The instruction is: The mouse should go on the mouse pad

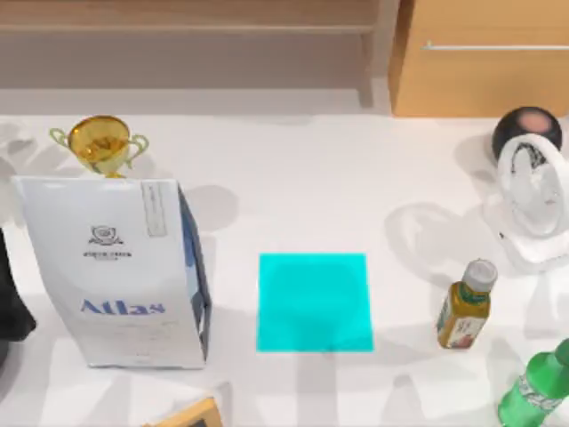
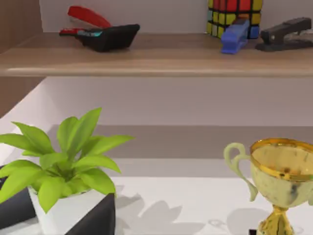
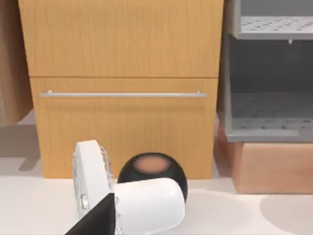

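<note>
Mouse pad (image 1: 315,302): flat on white table (image 1: 356,178), centre front, bare, between white "Atlas" bag (image 1: 116,276) at left and yellow bottle (image 1: 465,307) at right. Gold trophy (image 1: 100,145) behind bag. White fan (image 1: 533,200) and black sphere (image 1: 527,132) at far right; green bottle (image 1: 533,391) at right front corner. Gripper states: cannot tell for either arm.

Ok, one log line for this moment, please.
mouse pad: bare, flat, mid-table | Atlas bag: upright at its left | bottle: upright at its right
</note>
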Controlling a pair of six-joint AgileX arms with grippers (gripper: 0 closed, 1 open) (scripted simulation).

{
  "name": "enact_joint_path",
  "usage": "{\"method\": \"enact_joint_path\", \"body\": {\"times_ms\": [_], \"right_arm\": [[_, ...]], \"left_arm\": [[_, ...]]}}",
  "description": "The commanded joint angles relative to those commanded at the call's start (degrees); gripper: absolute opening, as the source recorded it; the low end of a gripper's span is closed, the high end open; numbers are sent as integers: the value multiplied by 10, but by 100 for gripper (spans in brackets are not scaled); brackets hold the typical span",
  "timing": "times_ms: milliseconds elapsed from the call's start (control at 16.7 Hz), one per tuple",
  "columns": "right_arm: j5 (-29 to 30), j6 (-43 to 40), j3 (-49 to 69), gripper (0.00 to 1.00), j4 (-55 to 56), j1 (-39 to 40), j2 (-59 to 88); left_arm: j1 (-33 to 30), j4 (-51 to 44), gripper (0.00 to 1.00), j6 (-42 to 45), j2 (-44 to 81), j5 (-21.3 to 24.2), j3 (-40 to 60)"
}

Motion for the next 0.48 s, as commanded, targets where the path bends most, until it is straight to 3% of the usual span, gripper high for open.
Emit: {"method": "enact_joint_path", "body": {"times_ms": [240, 480], "right_arm": [[0, 0, 0, 100, 0, 0, 0], [0, 0, 0, 100, 0, 0, 0]], "left_arm": [[4, -19, 100, -4, 16, 5, 15], [27, -124, 100, -15, 111, 16, 99]]}}
